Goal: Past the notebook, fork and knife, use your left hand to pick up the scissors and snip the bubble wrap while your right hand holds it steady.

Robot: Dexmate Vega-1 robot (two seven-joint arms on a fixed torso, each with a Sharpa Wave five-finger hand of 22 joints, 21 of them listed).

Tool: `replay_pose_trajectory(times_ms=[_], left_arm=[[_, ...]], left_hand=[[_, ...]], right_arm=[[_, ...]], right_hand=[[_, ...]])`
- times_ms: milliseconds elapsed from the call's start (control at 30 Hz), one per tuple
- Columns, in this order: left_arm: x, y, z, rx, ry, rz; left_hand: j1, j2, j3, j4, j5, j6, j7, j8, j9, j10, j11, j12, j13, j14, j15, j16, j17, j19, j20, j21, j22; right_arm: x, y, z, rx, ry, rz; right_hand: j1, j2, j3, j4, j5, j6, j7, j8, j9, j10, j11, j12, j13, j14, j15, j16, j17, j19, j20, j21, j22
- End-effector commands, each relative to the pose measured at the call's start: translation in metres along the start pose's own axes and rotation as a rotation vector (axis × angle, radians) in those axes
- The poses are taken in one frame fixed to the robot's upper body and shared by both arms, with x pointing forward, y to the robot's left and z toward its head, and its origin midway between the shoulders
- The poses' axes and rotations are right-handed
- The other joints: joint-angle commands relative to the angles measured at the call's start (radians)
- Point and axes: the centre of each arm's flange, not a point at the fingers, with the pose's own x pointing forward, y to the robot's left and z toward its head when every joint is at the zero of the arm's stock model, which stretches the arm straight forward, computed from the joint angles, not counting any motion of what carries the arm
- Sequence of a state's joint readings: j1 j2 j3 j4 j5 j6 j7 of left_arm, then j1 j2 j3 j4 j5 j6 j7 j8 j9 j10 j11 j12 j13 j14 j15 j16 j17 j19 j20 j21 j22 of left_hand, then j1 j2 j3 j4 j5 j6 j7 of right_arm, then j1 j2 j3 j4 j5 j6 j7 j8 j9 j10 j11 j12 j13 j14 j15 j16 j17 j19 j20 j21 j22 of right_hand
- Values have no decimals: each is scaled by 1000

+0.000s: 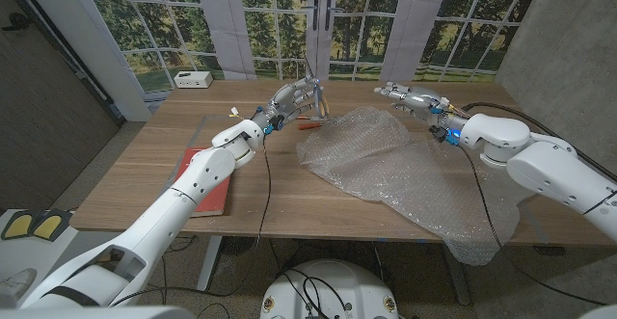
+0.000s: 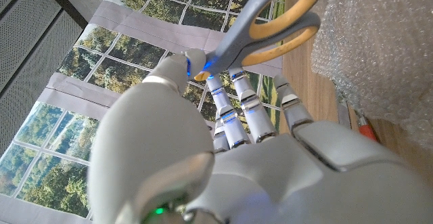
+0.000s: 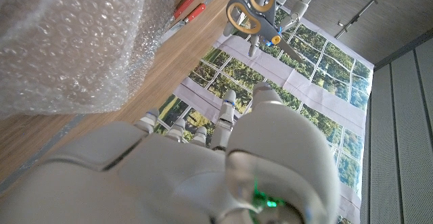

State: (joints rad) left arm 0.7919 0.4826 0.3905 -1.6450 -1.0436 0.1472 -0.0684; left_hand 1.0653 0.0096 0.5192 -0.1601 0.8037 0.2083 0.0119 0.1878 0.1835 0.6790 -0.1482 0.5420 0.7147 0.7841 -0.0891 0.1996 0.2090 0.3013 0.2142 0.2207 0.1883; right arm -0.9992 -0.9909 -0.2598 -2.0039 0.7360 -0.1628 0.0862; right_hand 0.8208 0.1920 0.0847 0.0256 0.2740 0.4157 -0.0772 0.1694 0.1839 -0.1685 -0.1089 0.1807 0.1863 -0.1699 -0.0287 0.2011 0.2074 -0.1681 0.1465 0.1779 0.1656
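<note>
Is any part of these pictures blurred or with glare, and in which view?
Head view: sharp, soft even light, small glints on the bubble wrap. Left wrist view: the left hand is close and soft, the scissors slightly blurred. Right wrist view: the right hand is blurred; the wrap is sharp.

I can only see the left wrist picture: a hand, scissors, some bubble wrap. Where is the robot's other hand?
Observer: In the head view, the right hand hangs over the far edge of the bubble wrap, holding nothing.
Operator: And are the scissors up in the air?
Observer: Yes. The left hand holds the scissors raised above the table, blades up, beside the wrap's far left corner.
</note>
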Motion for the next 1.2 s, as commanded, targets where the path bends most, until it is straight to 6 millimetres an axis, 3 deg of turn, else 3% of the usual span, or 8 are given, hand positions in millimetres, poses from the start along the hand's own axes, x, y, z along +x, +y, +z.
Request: replay_pose_trajectory(times_ms=[33,133,233,367,433,633,1200], left_arm=[[0,-1,0,-5,-1,-13],[0,-1,-1,-5,-2,-13],[0,-1,-1,-4,-1,-15],[0,-2,-1,-9,-2,-19],[0,-3,-1,-5,-1,-19],[0,-4,-1,-7,1,-26],[1,-7,0,-1,-18,-34]], left_hand=[[8,4,-8,0,-4,1,-5,-3,3,53,-60,254,15,-1,-11,-1,2,-9,0,-5,3],[9,3,-9,-1,-5,-1,-4,-4,3,51,-57,253,12,-1,-10,0,2,-9,0,-5,3],[9,4,-10,-1,-6,-1,-3,-3,3,51,-57,254,12,-2,-9,-1,2,-9,0,-5,3],[9,4,-9,0,-5,-2,-5,-3,3,51,-57,253,9,-3,-8,-2,0,-9,0,-5,3],[9,4,-10,0,-5,-4,-6,-4,3,49,-57,253,10,-4,-7,-3,0,-9,0,-5,3],[13,5,-9,-2,-6,-5,-5,-4,3,47,-56,253,8,-10,-5,-4,-2,-10,0,-6,3],[14,2,-19,-2,-12,-6,-6,-2,3,45,-55,252,2,-11,-8,-2,-3,-13,0,-6,3]], right_arm=[[5,10,4,-63,9,65],[5,11,3,-57,11,65],[8,13,1,-43,25,73],[11,20,-1,-39,32,66],[11,22,-2,-33,27,51],[12,22,-2,-31,28,18],[25,30,-2,-13,21,66]], right_hand=[[2,-29,-5,-2,8,-23,4,0,4,-128,3,1,2,-252,-11,-1,0,-51,3,0,1],[22,-56,-10,-23,12,6,-7,19,3,-106,-15,13,1,-243,-16,2,-6,-40,-3,6,1],[41,-65,-10,-39,17,41,-17,31,3,-81,-17,21,1,-234,-21,4,-11,-31,-8,8,1],[59,-63,-7,-51,22,73,-14,39,3,-55,-9,28,0,-222,-26,7,-14,-17,-13,12,1],[78,-58,-2,-64,25,112,-25,47,3,-27,-21,34,0,-205,-33,11,-17,0,-19,15,0],[89,-61,-3,-73,25,127,-23,46,2,-8,-24,36,-1,-186,-37,16,-19,23,-19,19,0],[100,-58,-3,-82,25,117,-39,33,2,-13,-17,27,-1,-180,-33,14,-19,35,-16,17,0]])
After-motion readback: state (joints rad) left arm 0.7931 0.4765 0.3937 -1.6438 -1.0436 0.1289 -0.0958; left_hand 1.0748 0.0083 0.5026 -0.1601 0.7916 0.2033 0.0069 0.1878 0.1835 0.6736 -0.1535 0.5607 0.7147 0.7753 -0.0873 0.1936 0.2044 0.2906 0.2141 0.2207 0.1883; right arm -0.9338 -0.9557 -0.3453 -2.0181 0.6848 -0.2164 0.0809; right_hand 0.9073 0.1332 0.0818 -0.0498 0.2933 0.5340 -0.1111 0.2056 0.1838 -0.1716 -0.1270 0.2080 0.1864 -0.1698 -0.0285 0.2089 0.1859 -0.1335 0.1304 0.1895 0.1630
